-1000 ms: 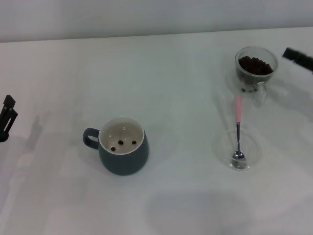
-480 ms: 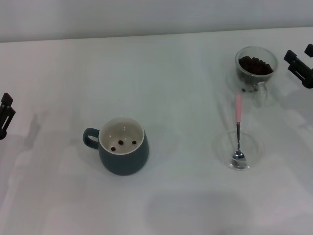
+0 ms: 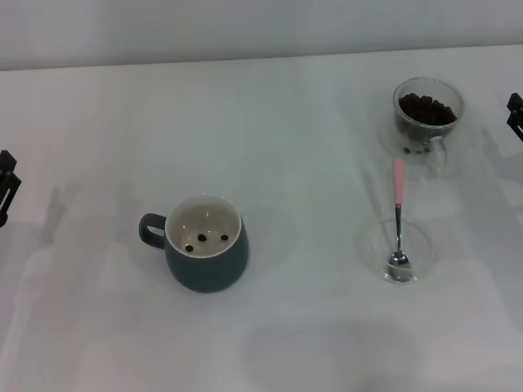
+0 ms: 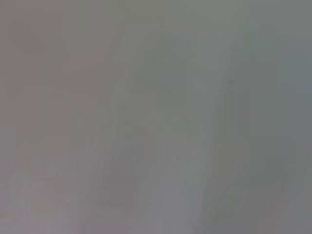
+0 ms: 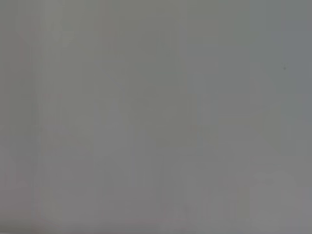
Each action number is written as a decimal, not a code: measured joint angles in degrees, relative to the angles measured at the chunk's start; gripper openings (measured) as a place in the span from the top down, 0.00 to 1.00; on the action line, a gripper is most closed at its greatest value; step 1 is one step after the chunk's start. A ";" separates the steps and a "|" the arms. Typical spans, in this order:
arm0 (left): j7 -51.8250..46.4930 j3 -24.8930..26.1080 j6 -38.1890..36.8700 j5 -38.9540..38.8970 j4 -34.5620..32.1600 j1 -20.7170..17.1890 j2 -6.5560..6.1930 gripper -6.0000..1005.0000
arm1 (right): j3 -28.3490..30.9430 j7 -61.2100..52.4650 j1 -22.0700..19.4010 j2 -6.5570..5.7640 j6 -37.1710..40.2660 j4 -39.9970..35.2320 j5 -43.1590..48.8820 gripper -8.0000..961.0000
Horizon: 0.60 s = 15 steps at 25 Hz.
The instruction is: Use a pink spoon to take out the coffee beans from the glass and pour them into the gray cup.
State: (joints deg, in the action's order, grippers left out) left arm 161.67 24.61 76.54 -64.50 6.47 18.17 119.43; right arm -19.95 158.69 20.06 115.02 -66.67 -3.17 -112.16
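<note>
The gray cup [image 3: 206, 254] stands on the white table [image 3: 310, 163] at the near left of centre, upright, its loop handle turned to the left. Its off-white inside holds three coffee beans on the bottom and is otherwise bare.

At the far right stands the glass [image 3: 427, 116], upright, with its clear handle facing the near side. It holds coffee beans [image 3: 426, 108] to somewhat below the rim, and a few more beans show through the wall lower down.

Near of the glass lies a shallow clear glass dish [image 3: 398, 249]. The pink spoon [image 3: 398, 215] rests with its silver bowl inside the dish, close to the dish's near edge, while its pale pink handle sticks out over the far rim and points toward the glass. The handle tip lies just beside the glass handle; whether they touch cannot be told. No beans are visible in the spoon's bowl or in the dish.

The left gripper [image 3: 6, 188] shows only as a dark sliver at the left edge, well apart from the cup; the right gripper [image 3: 516, 114] is a sliver at the right edge, near the glass. For both, whether they are open or closed cannot be told.

Both wrist views show only a plain grey surface.
</note>
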 joint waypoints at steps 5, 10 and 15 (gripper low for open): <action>-0.18 0.00 -2.05 -3.32 2.06 0.42 0.10 0.25 | 0.38 1.63 0.50 0.02 1.48 -0.34 -0.33 0.25; 0.06 0.00 -6.93 -4.73 2.76 2.57 0.05 0.25 | 2.35 1.63 1.31 0.10 4.84 -0.32 -0.49 0.20; 0.11 0.00 -7.70 -7.09 3.29 3.37 0.21 0.25 | 3.84 1.58 1.38 0.12 5.39 0.28 -1.05 0.08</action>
State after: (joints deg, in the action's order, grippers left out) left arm 161.78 24.61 68.84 -71.59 9.76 21.55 119.64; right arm -16.12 160.27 21.44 115.14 -61.28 -2.89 -113.22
